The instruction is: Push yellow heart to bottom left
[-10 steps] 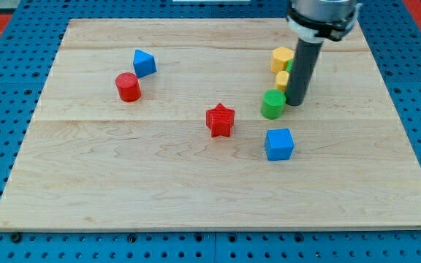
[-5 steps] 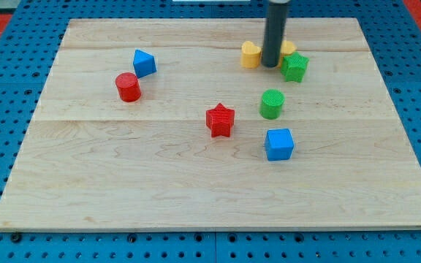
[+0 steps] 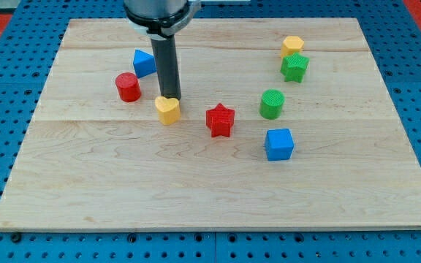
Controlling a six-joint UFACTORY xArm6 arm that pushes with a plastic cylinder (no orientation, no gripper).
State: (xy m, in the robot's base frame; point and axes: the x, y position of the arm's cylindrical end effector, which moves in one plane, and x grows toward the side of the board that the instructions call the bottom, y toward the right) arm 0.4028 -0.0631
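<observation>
Tip right behind the yellow heart
The dark rod's tip [image 3: 170, 98] touches the yellow heart block [image 3: 167, 109] from behind, mid-board; no pincer, nothing held

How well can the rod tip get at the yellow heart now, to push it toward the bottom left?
Probably yes. My tip already sits against the yellow heart, on its upper-right side. The board toward the bottom left holds no blocks; the red cylinder stands off to the view's left, apart.

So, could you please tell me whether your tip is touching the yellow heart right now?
Touching. In the camera view, my tip meets the top edge of the yellow heart with no board showing between them; the rod stands directly behind the heart, toward the view's top.
</observation>
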